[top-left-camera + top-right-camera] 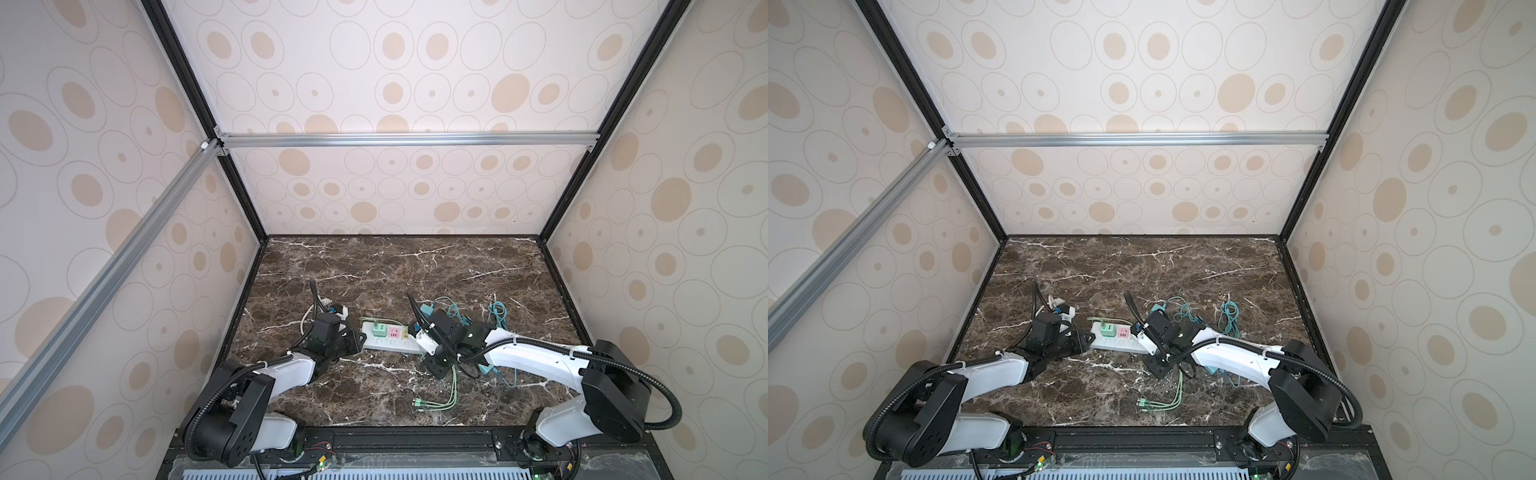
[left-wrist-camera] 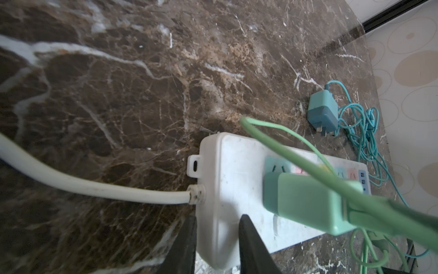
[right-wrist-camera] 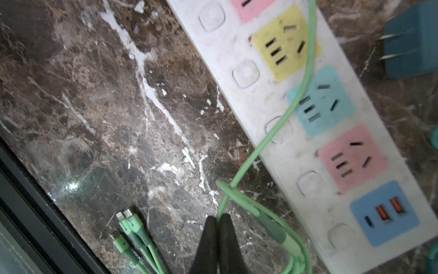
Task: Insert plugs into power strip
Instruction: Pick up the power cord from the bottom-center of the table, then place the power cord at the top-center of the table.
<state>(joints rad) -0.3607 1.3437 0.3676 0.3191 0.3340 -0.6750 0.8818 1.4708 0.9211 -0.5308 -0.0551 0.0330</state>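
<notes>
The white power strip (image 1: 388, 343) (image 1: 1115, 343) lies across the marble table. In the left wrist view my left gripper (image 2: 218, 218) is shut on the strip's corded end (image 2: 234, 170), one finger on each side. A mint green plug (image 1: 378, 330) (image 2: 308, 204) sits in the socket nearest that end. Its thin green cable (image 3: 301, 95) runs across the yellow and blue sockets, and my right gripper (image 3: 218, 217) is shut on it just off the strip's near edge. One teal plug (image 2: 323, 111) (image 1: 427, 309) lies on its side behind the strip, prongs showing.
The strip's thick white cord (image 2: 71, 180) curves off to the left. Tangled teal cables (image 1: 496, 311) lie behind the right arm. The green cable's connector ends (image 3: 128, 227) (image 1: 419, 402) rest near the table's black front rail (image 3: 28, 189).
</notes>
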